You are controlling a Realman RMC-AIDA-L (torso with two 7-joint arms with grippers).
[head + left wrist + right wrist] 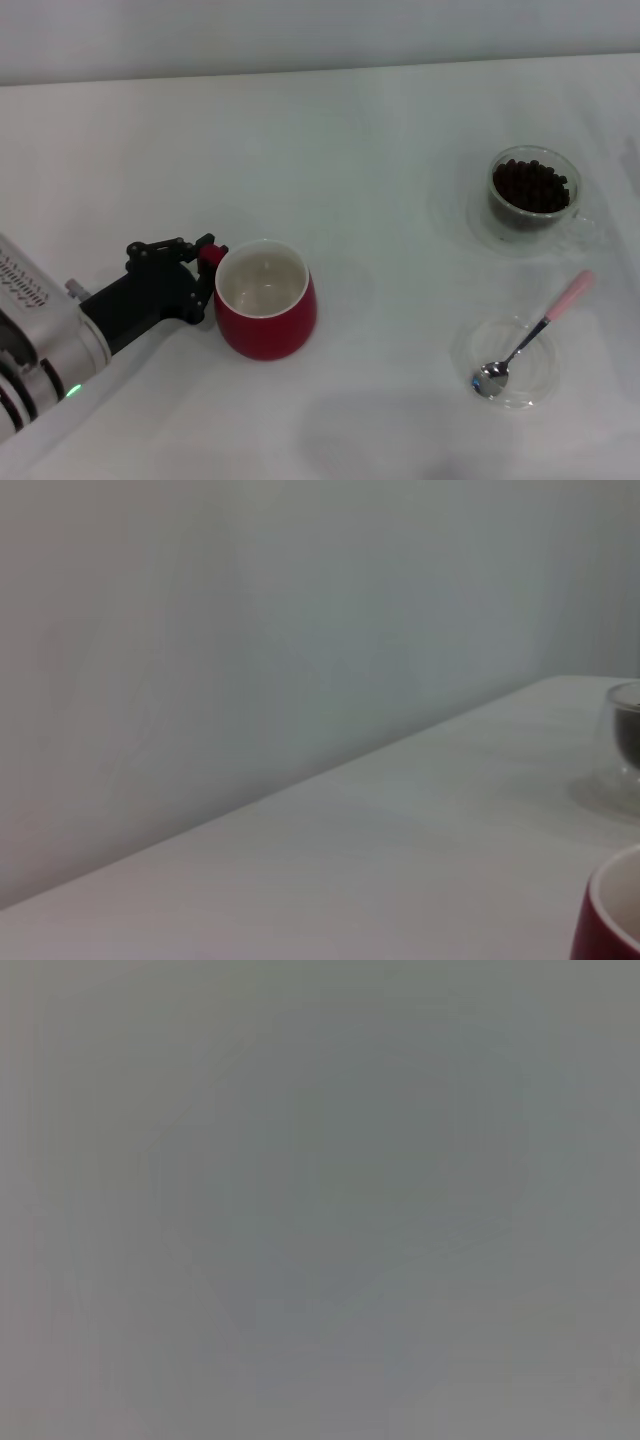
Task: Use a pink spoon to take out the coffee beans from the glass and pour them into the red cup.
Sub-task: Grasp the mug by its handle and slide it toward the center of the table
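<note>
From the head view, we see the left end effector (203, 268) at the handle of the red cup (265, 300), apparently closed on it. The pink spoon (535, 334) lies with its bowl in a shallow clear dish (508, 362); the glass (530, 192) of coffee beans (530, 185) stands behind it. We judge the spoon light and slippery, best taken by its raised pink handle, with open table (380, 180) around.

The left wrist view shows only the cup's edge (610, 915) and the glass (625, 730).

The right wrist view shows nothing; we cannot see the right end effector.
</note>
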